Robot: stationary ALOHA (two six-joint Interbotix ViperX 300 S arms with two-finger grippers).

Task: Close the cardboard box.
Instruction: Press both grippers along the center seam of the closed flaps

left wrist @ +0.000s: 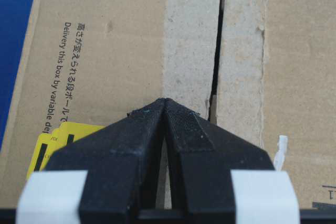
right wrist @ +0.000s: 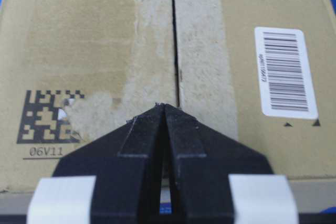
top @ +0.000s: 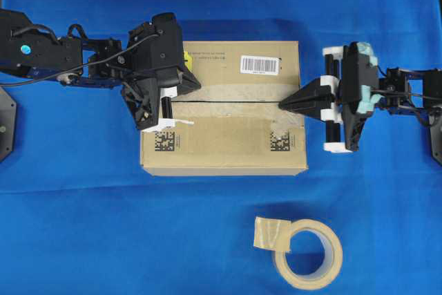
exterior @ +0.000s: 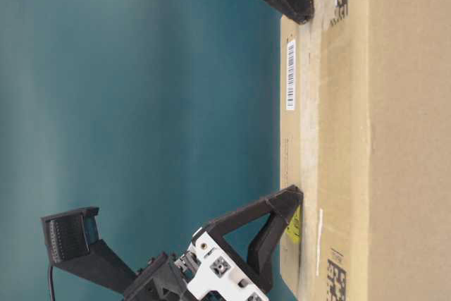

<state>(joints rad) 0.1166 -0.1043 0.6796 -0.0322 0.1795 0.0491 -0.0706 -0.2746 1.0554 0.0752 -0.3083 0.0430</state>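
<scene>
Looks like a robot lab / test bench, not a home or shop. Whole work surface is draped w/ a wrinkled bright blue cloth (top: 83,191), plain teal backdrop behind at table level. Two black robot arms fixed at opposite edges, cables showing. Only props: a big brown corrugated shipping carton (top: 228,150) and a roll of beige masking tape (top: 307,253).

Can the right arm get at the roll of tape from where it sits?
Probably yes. The right claw, slightly open, rests at the cardboard box top seam, holding nothing. The roll of tape lies on open blue cloth in front of the box, nothing between, though whether the arm stretches that far is unclear.
</scene>
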